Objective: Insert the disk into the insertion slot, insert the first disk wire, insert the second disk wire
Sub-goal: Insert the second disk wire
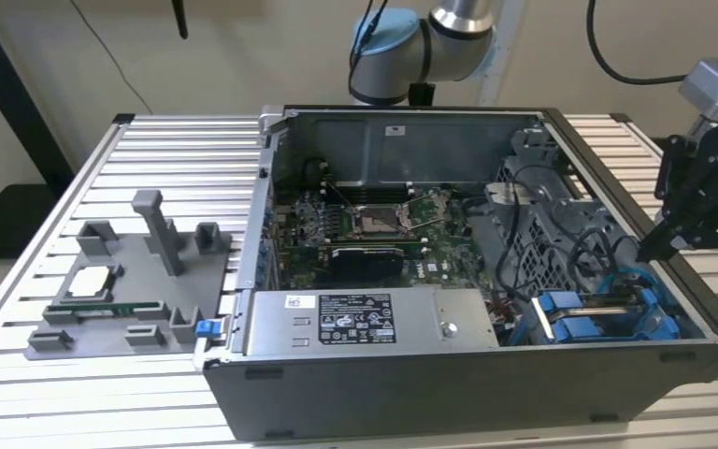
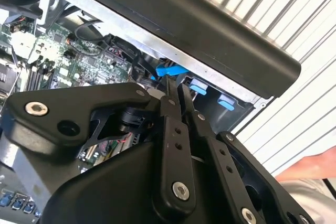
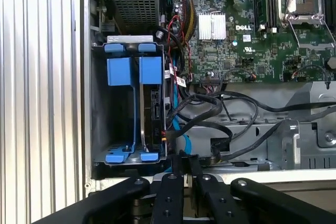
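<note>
The gripper hangs tilted downward with its jaws closed.

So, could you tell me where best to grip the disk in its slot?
The disk stands on edge in the slot, faces walled in, only a narrow edge exposed. I'd pinch the broad end of its blue carrier, coming straight in through the open side of the case, clear of the blue wire alongside.

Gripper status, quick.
Gripper: closed, fingertips together beside the blue cable; whether it pinches the cable cannot be told.
</note>
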`<state>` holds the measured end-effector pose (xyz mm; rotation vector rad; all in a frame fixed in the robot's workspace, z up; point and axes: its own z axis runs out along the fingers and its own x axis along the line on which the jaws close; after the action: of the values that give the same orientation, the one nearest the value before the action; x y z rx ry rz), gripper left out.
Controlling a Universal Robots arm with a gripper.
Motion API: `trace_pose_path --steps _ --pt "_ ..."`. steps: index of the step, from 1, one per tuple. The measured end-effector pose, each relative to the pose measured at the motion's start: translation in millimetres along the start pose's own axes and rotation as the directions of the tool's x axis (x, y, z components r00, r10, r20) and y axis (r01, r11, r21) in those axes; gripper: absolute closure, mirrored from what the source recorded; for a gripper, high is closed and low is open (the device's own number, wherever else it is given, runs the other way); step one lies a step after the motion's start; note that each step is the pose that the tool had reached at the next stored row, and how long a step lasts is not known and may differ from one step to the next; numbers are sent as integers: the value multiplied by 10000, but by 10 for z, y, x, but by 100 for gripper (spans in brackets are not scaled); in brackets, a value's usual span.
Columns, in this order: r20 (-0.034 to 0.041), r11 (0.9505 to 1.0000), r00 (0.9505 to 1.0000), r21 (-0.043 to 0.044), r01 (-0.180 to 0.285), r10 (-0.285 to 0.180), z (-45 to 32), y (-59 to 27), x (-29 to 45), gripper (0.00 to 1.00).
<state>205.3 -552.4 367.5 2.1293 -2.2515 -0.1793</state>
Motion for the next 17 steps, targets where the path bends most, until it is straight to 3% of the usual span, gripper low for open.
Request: trace_pose_path --steps 6,17 --pt "-1 10000 10000 0 0 0 -20 28 1 100" --pt "6 10000 10000 96 5 -5 -238 170 -5 100"
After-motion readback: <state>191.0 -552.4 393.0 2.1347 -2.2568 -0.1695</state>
